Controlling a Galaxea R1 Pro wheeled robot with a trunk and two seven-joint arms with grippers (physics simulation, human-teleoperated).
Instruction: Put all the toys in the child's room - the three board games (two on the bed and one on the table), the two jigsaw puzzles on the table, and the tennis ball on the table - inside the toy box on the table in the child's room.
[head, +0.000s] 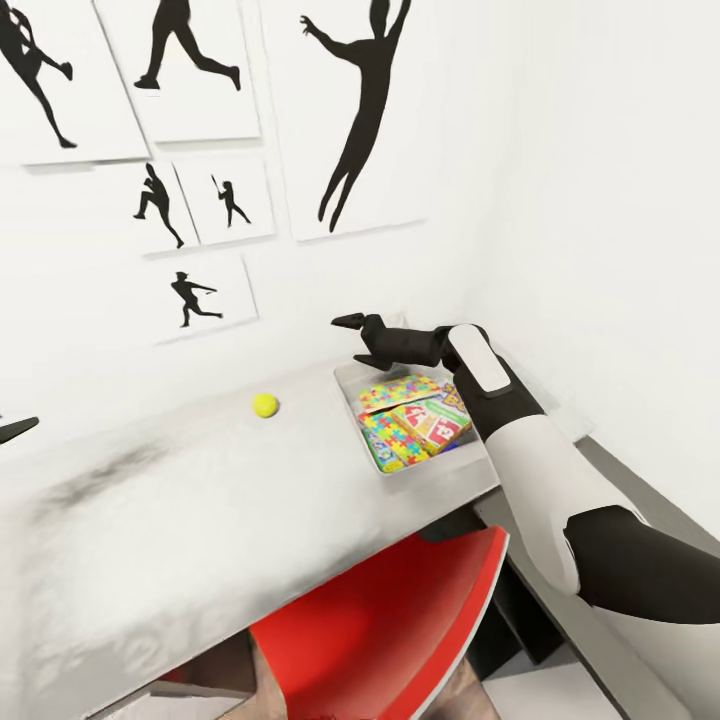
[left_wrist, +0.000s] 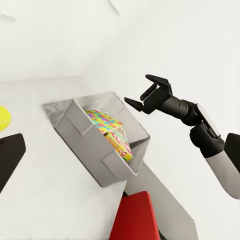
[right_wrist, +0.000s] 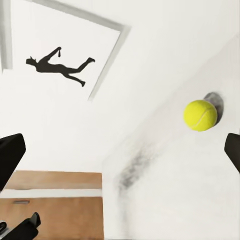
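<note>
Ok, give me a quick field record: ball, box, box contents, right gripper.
ball: yellow tennis ball on the grey table, outside the box
box: grey open toy box at the table's right end
contents: colourful puzzle and game boxes lying inside
right gripper: black two-finger right gripper open, empty, above the box's far left corner

- Bright, even, diffuse light; the white wall (head: 560, 200) nearly washes out (no clear source).
- Soft small shadow beneath the tennis ball (right_wrist: 200, 115).
- Dark smudgy shading on the table (head: 200, 500).
- Rendered edges slightly soft; straight lines lean toward the head view's edges.
</note>
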